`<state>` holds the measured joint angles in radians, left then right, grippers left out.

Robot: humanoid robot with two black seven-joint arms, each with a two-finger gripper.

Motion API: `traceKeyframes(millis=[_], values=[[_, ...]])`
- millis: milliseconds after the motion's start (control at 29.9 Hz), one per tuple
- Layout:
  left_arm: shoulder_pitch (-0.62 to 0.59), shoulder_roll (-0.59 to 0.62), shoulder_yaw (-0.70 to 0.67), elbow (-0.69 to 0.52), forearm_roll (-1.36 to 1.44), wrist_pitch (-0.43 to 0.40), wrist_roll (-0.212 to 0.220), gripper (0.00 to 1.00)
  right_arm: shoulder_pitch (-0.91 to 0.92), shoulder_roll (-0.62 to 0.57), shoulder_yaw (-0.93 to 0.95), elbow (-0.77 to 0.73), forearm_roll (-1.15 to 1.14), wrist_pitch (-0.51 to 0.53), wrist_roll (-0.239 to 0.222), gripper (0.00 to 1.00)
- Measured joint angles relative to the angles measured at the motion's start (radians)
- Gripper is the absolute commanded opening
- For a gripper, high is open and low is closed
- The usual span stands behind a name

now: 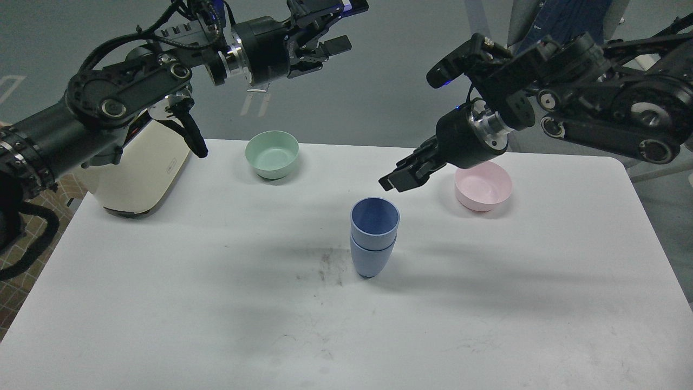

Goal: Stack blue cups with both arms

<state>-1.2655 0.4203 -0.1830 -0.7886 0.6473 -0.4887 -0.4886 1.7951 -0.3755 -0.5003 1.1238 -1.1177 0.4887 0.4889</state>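
Note:
The two blue cups stand nested and upright near the middle of the white table (162, 303). The upper cup (375, 218) sits inside the lower cup (371, 261). My right gripper (399, 179) hangs in the air just above and to the right of the stack. It is open and empty and does not touch the cups. My left gripper (346, 26) is high at the back, left of centre. It is open and empty, far from the cups.
A mint-green bowl (272, 154) sits at the back left of the table. A pink bowl (483, 187) sits at the back right, under my right wrist. A cream appliance (138, 173) stands at the back left corner. A dark smudge (330, 268) marks the table beside the stack.

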Motion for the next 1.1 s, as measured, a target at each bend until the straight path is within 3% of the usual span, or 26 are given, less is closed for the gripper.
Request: traceKeyframes(millis=[134,301,535,869,1103], values=[[0.002,0.0,0.0,0.002,-0.002,0.003,0.0,0.95,-0.009,-0.097,0.059,-0.032,0.091,0.0,0.0,0.72],[0.03,0.001,-0.026,0.005,-0.003,0.008,0.0,0.95,-0.082,-0.193,0.123,-0.1,0.28,0.0,0.0,0.89],[0.123,-0.009,-0.144,0.046,-0.008,0.01,0.0,0.95,-0.335,-0.247,0.373,-0.221,0.49,0.0,0.0,0.94],[0.276,-0.031,-0.264,0.085,-0.123,0.004,0.0,0.95,-0.731,-0.125,0.847,-0.378,0.661,-0.025,0.0,0.97],[0.341,-0.08,-0.31,0.164,-0.139,0.0,0.0,0.95,-0.85,0.008,1.06,-0.485,0.689,-0.024,0.0,0.97]])
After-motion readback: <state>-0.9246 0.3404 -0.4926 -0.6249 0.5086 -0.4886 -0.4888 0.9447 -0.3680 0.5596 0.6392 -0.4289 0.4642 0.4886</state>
